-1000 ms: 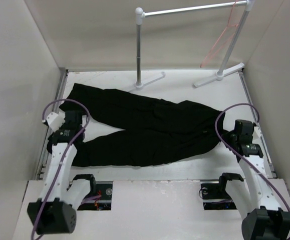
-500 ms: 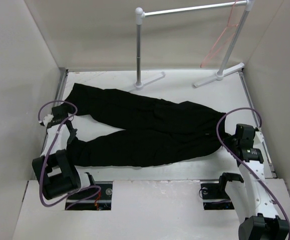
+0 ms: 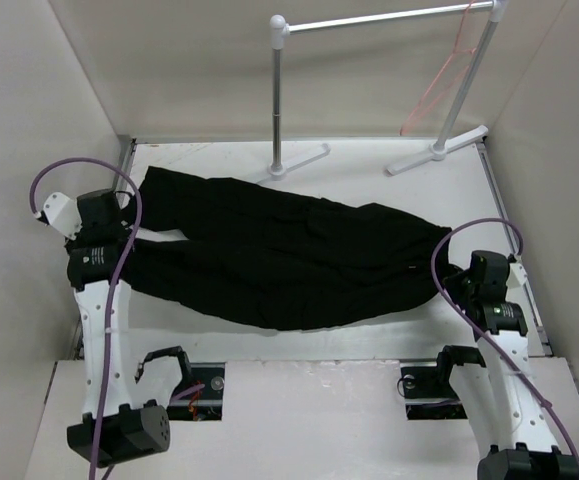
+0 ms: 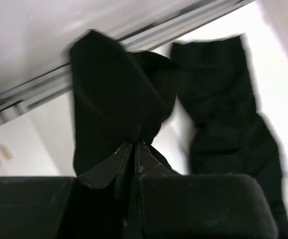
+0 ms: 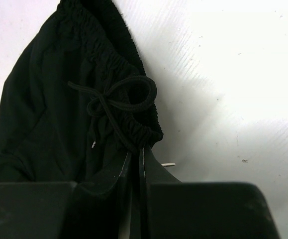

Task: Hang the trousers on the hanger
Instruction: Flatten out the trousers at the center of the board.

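White walled table (image 3: 369,172). Trousers (image 3: 299,260) spread across its middle. Left gripper (image 4: 134,144) pinched closed on 1 leg end, left edge; right gripper (image 5: 136,149) clamped on waistband, right edge. Hanger (image 3: 428,88) on rack (image 3: 369,20), far-right corner.

On the table (image 3: 369,175) lie trousers (image 3: 289,270); behind, hanger (image 3: 439,85) on rack (image 3: 279,100).

You are looking at a rack (image 3: 278,90) standing at the far end of the white worktop (image 3: 369,178), its two posts rising from flat feet and carrying a horizontal bar. Plain beige walls (image 3: 169,70) are closing in the worktop on three sides. A metal rail (image 3: 122,175) is running along the worktop's left edge, just beside the left wall. Small dark specks (image 5: 243,160) are dotting it.
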You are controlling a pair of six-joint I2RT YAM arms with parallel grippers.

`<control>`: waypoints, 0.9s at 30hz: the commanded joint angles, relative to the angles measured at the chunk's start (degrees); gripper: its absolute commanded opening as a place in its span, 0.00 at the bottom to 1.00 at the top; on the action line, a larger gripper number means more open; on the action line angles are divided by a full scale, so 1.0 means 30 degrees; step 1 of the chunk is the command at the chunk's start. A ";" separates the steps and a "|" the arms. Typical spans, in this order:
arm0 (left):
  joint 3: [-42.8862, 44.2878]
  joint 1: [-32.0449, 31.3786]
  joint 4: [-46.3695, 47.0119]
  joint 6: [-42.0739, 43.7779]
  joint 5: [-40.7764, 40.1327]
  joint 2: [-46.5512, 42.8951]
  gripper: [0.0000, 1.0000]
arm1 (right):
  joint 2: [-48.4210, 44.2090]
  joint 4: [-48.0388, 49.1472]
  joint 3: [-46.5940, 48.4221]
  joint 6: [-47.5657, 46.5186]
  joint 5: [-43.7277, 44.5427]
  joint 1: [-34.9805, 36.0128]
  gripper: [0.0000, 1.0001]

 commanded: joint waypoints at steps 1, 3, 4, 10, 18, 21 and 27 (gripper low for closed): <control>0.0607 -0.0127 -0.1868 0.0720 -0.2127 -0.0296 0.05 | -0.0273 0.0084 0.0639 -0.0121 0.0264 0.0103 0.02; 0.0171 -0.0331 -0.1668 0.1567 -0.2423 0.0078 0.07 | -0.0274 0.0141 0.0464 -0.0121 0.0264 0.0103 0.02; -0.0093 -0.0333 -0.1521 0.1630 -0.2454 0.0459 0.07 | -0.0245 0.0200 0.0318 -0.0121 0.0235 0.0103 0.02; -0.2350 0.1653 0.1465 0.1951 -0.2806 0.5493 0.45 | 0.0838 0.0318 0.0462 -0.0121 0.0323 -0.0247 0.03; -0.0738 0.0024 0.1295 0.1602 -0.1108 0.4509 0.76 | 0.0840 0.0376 0.0464 -0.0179 0.0381 -0.0219 0.05; -0.2871 -0.0771 0.1555 0.0932 -0.0260 0.3600 0.74 | 0.1161 0.0406 0.0375 -0.0209 0.0381 -0.0306 0.03; -0.5369 -0.0799 0.3635 -0.1150 0.2232 0.3774 0.69 | 0.1777 -0.1084 0.0988 -0.0150 0.1724 -0.1535 0.00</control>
